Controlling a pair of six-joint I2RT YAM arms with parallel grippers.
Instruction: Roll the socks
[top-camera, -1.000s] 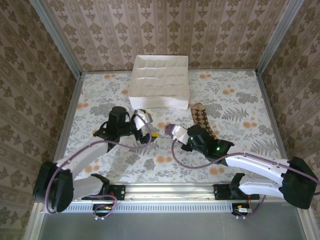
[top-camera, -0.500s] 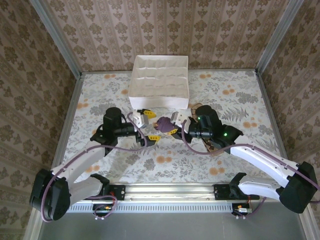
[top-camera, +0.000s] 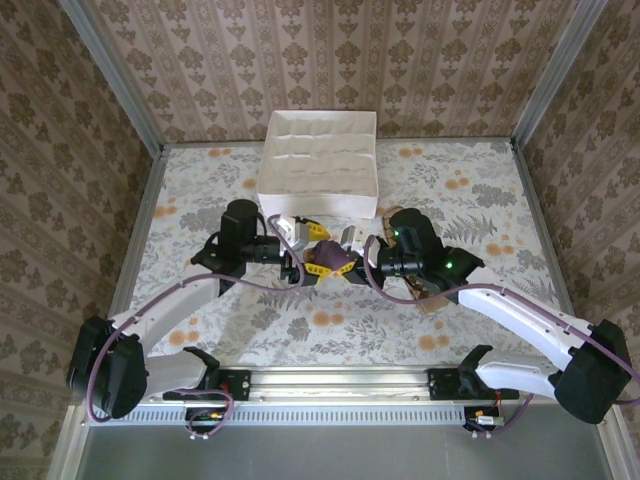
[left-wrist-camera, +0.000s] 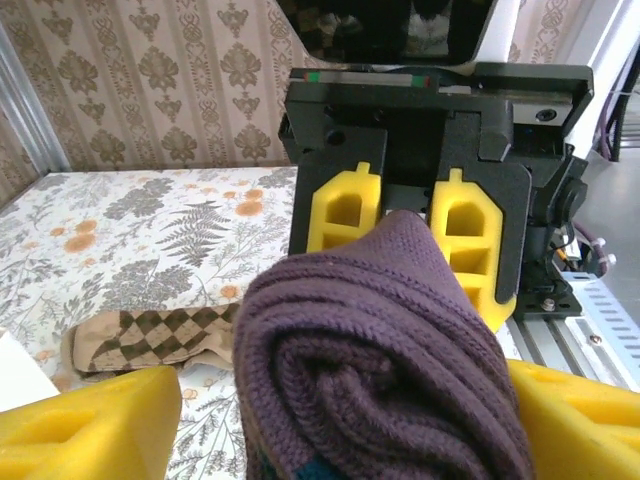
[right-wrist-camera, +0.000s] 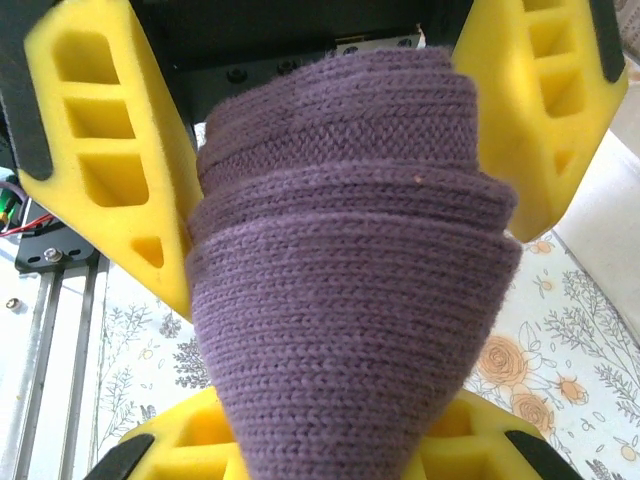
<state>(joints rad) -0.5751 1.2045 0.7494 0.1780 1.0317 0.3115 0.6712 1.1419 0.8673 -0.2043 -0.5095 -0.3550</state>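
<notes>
Purple rolled sock (right-wrist-camera: 350, 300) sits clamped by one end in my right claw (left-wrist-camera: 405, 215). My left claw (top-camera: 313, 250), at its nine o'clock, stands apart around the roll.

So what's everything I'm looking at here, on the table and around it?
purple sock: one, dark purple, rolled into a bundle, mid-table between the two grippers
checked sock: one, brown and tan diamonds, flat on the table under the right arm
box: one, white, far middle of the table
table: one, pale floral cover with orange flowers
walls: three, beige patterned wallpaper, around the table
rail: one, silver, near edge
left gripper: one, black with yellow fingers, open around the roll
right gripper: one, same colours, shut on the roll's narrow end
</notes>
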